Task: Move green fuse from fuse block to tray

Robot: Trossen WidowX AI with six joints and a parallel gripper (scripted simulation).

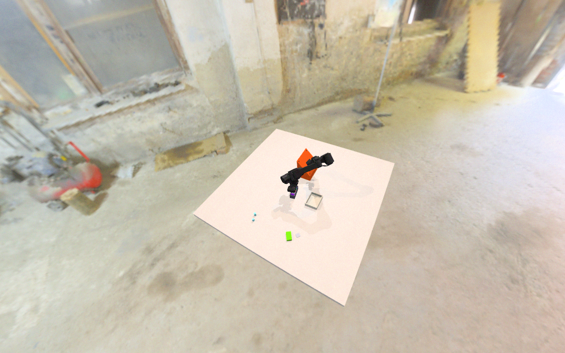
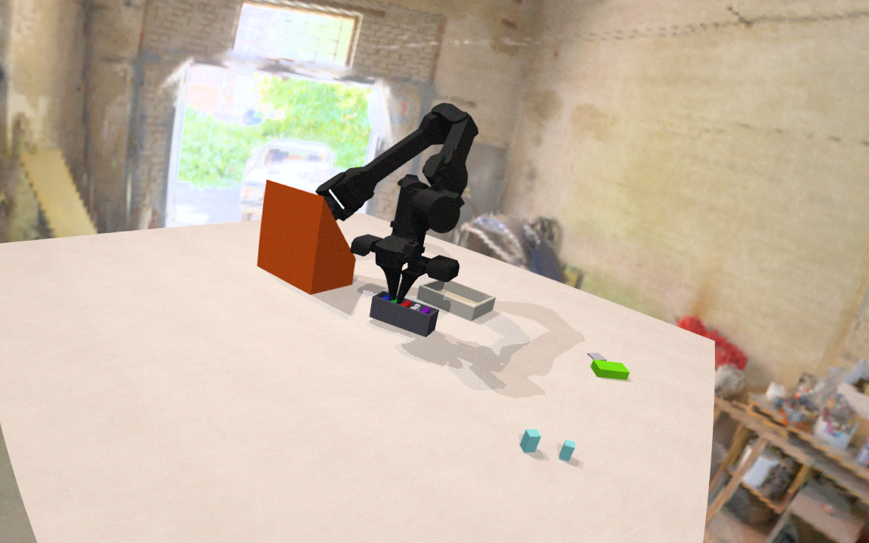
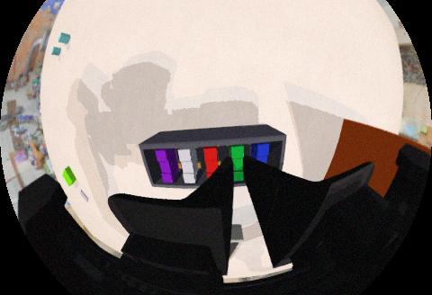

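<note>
The dark fuse block [image 2: 402, 320] [image 3: 216, 136] stands on the table with a row of fuses in it. The green fuse [image 3: 238, 152] is in its slot between the red fuse [image 3: 211, 154] and the blue fuse [image 3: 261, 150]. My gripper [image 3: 237, 161] [image 2: 397, 300] points down at the block and is shut on the green fuse, one fingertip on each side of it. The fingertips are close to the red and blue fuses; whether they touch cannot be told. The grey tray [image 1: 313, 207] [image 2: 477, 311] stands beside the block and looks empty.
The white fuse [image 3: 187, 165] and purple fuse [image 3: 166, 165] are in the block. An orange wedge [image 1: 305, 159] [image 2: 289, 243] stands near the arm's base. A lime block [image 1: 288, 236] [image 2: 609, 369], a thin grey plate [image 2: 596, 356] and two teal blocks [image 2: 530, 440] [image 2: 566, 450] lie farther off.
</note>
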